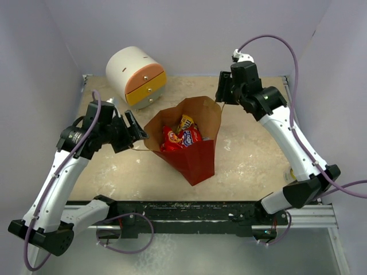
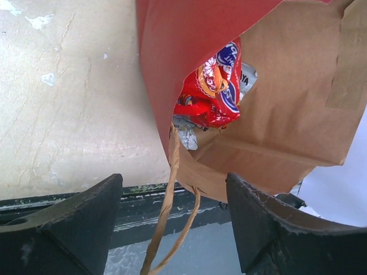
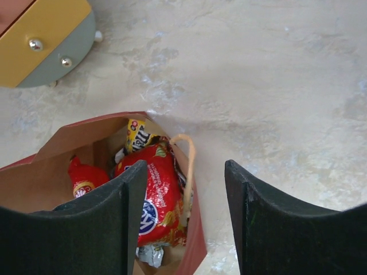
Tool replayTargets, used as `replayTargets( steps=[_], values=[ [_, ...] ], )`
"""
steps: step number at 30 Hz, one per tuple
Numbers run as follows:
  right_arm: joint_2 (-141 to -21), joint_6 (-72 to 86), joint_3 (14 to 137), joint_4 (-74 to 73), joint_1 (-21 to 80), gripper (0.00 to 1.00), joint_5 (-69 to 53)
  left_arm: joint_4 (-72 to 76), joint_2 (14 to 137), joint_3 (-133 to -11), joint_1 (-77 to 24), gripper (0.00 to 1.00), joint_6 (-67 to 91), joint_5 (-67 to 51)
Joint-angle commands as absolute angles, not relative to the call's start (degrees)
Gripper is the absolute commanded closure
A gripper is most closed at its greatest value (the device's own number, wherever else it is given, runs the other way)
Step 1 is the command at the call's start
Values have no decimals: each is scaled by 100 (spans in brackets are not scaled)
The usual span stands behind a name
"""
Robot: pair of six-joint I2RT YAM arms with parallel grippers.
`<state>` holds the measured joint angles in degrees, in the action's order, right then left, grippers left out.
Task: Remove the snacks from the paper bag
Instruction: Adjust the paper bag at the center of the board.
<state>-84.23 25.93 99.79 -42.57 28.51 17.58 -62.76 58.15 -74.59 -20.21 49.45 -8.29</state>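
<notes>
Mottled tabletop [image 1: 252,154] holds paper bag [image 1: 198,160], snacks [image 1: 182,137] inside. Left gripper [image 2: 174,177] and right gripper [image 3: 184,166] at opposite rims, jaws spread astride its handles [image 3: 189,154].

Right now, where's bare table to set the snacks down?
Biggest bare patch: table right of the paper bag, out to the right arm. Smaller one front-left, between bag and left arm. Crowded: back-left, where the drawer unit and left gripper sit close to the bag.

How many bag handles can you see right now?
2. One handle hangs from the bag's rim by the left gripper; the other arches at the opposite rim by the right gripper. Neither is hidden.
</notes>
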Motion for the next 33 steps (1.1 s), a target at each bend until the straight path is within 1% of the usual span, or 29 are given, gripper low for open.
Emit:
replayTargets(
  steps=[1, 3, 4, 7, 8, 11, 12, 14, 17, 22, 29, 32, 33],
  values=[
    [-8466, 2732, 9946, -3994, 2848, 43, 1275, -5986, 5817, -7428, -1981, 28, 4753, -1114],
    [-8420, 2872, 9775, -3879, 2840, 45, 1266, -5908, 5738, -7287, -1978, 36, 4816, -1140],
    [-8398, 2934, 9700, -3808, 2831, 47, 1216, -5873, 5705, -7215, -1978, 43, 4865, -1147],
    [-8383, 3041, 9541, -3574, 2813, 63, 982, -5837, 5680, -7075, -1978, 63, 4985, -1175],
    [-8408, 3055, 9540, -3532, 2813, 72, 920, -5836, 5715, -7110, -1979, 71, 4980, -1185],
    [-8513, 2976, 9733, -3567, 2813, 95, 764, -5863, 5909, -7425, -1982, 88, 4837, -1103],
    [-8566, 2915, 9835, -3615, 2813, 100, 667, -5910, 5993, -7587, -1983, 92, 4760, -1019],
    [-8691, 2745, 10152, -3790, 2812, 100, 284, -6025, 6218, -8014, -1966, 99, 4539, -822],
    [-8843, 2500, 10533, -3864, 2819, 100, -144, -6234, 6643, -8741, -1916, 100, 4246, -651],
    [-8809, 2847, 10285, -3428, 2866, 100, -1318, -6356, 7025, -9538, -1811, 100, 3896, -567],
    [-8586, 3513, 9682, -2604, 3157, 100, -1707, -6376, 7162, -9866, -1667, 100, 3853, -671],
    [-8531, 3708, 9500, -2291, 3283, 100, -1764, -6530, 7208, -10209, -1659, 100, 3797, -399],
    [-8534, 3754, 9445, -2199, 3320, 100, -1789, -6613, 7247, -10340, -1648, 99, 3756, -282]
  ],
)
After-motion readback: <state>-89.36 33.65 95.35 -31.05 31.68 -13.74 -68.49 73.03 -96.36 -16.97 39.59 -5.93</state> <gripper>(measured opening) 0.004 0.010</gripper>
